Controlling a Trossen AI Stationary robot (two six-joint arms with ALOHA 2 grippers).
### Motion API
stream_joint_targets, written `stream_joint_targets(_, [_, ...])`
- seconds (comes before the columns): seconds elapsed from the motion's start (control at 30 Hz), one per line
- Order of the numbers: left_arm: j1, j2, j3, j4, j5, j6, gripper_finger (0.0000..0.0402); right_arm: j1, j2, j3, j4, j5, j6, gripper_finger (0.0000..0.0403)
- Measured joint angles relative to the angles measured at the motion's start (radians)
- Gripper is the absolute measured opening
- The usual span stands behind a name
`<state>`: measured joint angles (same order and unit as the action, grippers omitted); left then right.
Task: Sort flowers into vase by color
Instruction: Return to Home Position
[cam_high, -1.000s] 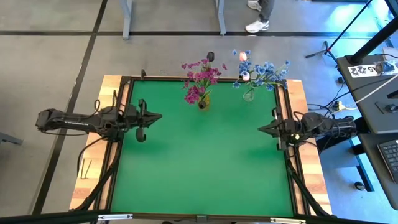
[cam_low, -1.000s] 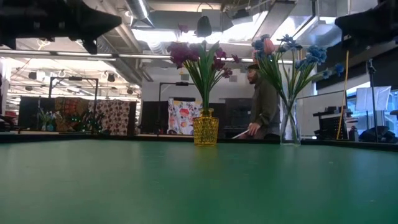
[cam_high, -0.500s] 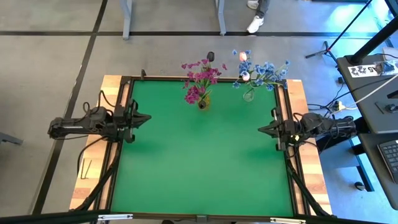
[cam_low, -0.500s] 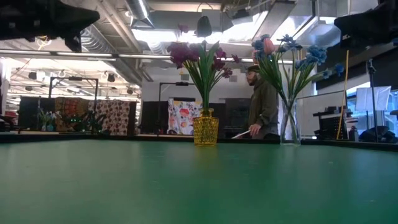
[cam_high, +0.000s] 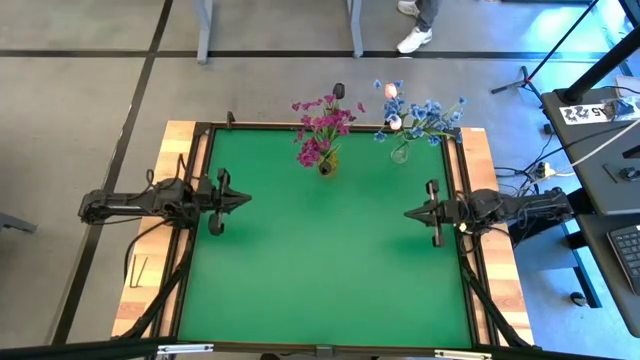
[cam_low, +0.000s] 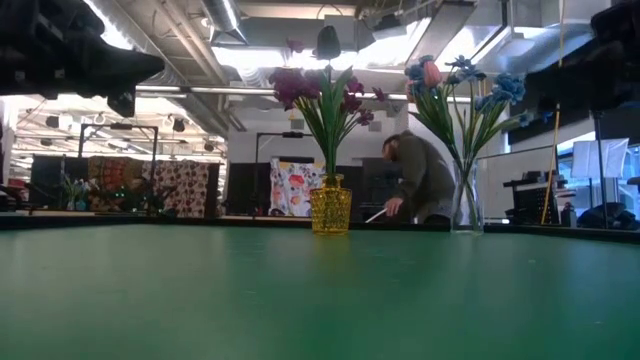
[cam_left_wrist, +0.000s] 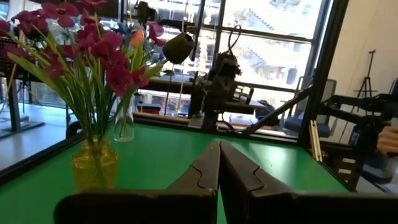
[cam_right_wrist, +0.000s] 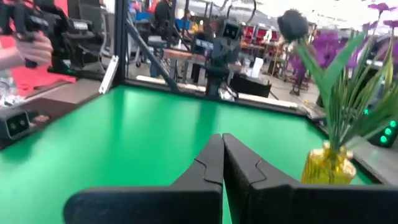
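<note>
Over table (cam_high: 330, 280), end effectors (cam_high: 245, 199) (cam_high: 407, 213) closed, empty

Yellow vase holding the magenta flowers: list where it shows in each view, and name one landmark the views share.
High view: yellow vase at the green table's far edge, left of the clear vase.
Low view: the vase mid-picture, at the far edge.
Left wrist view: the vase ahead of the shut left hand, clear vase behind it.
Right wrist view: the vase ahead of the shut right hand.
Shared landmark: the green table.
</note>
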<state>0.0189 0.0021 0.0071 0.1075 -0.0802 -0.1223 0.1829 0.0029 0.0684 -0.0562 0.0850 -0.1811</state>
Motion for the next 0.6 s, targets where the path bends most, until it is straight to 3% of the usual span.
stream_joint_targets(0.6, [0.0, 0.0, 0.001, -0.069, 0.016, -0.055, 0.0, 0.0, 0.002, -0.055, 0.075, 0.01, 0.009, 0.0])
